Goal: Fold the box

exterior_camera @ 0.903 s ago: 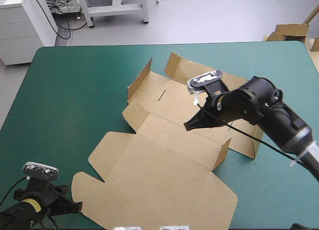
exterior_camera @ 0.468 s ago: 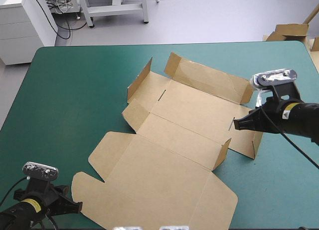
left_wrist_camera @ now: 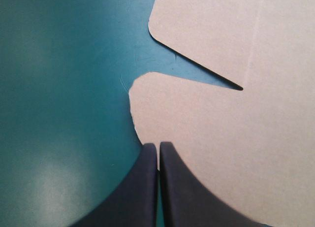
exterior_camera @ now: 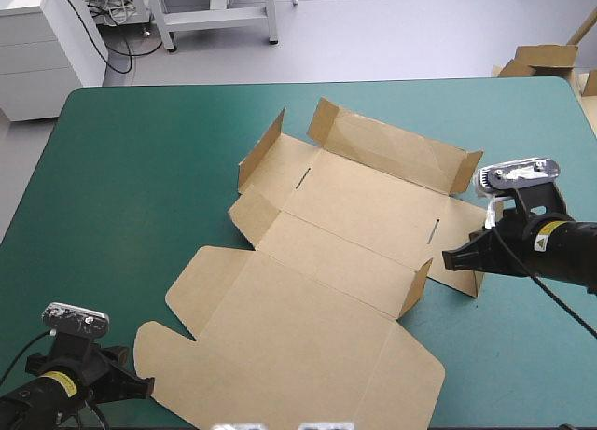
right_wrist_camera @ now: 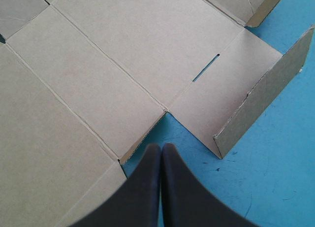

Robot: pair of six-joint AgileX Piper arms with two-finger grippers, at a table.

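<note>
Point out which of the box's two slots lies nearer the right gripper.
The slot just ahead of the right gripper, at the box's right panel. The other slot sits across the base, by the left panel.

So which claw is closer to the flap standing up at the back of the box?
Right. The right claw is beside the box, on its right, near the back flap; the left claw is far off, by the lid.

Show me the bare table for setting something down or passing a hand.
Widest: the teal-green cover from its left edge to the box's left flaps. Also the strip beyond the box's far wall. Crowded: the middle under the box, the right side by the right gripper, the near-left corner by the left gripper.
</note>
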